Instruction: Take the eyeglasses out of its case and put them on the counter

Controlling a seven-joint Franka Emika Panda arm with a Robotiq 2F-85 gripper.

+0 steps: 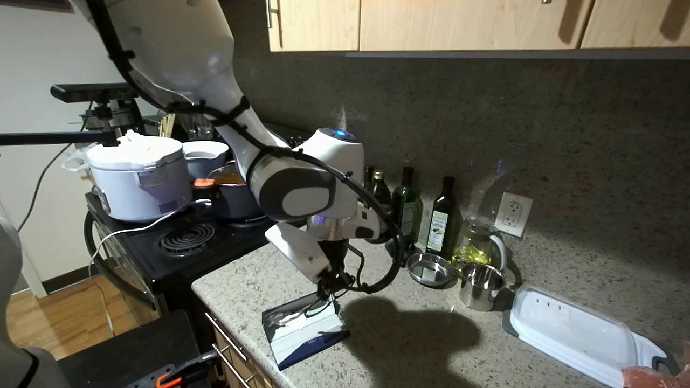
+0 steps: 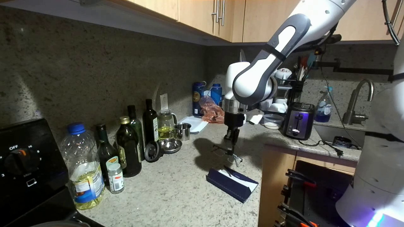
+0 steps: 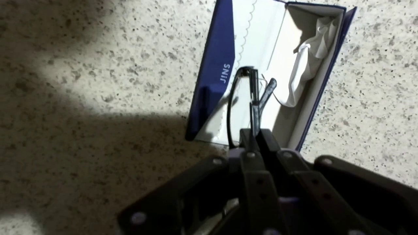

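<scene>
Above the dark blue case, which lies with its flap laid back on the counter, I hold the eyeglasses, seemingly free of contact with either; I judge the removal done and the placing not yet made, so the step in hand is the carry between the two; the gripper is pinched together, its tips parted only by the slim frame, though exactly which part it grips I cannot tell; in the wrist view, slender dark pieces of the eyeglasses project beyond the tips, over the pale lining and near the crumpled white cloth in the case. The next move, as I read it, calls for a sideways shift past the case's edge, then a slow descent and a gentle release onto the stone; lowering here would risk putting the eyeglasses down inside the case or snagging them on its rim. Pose of the arm, by both exterior views: the forearm slants down from above; the wrist bends sharply beneath it; the gripper points almost straight down.
</scene>
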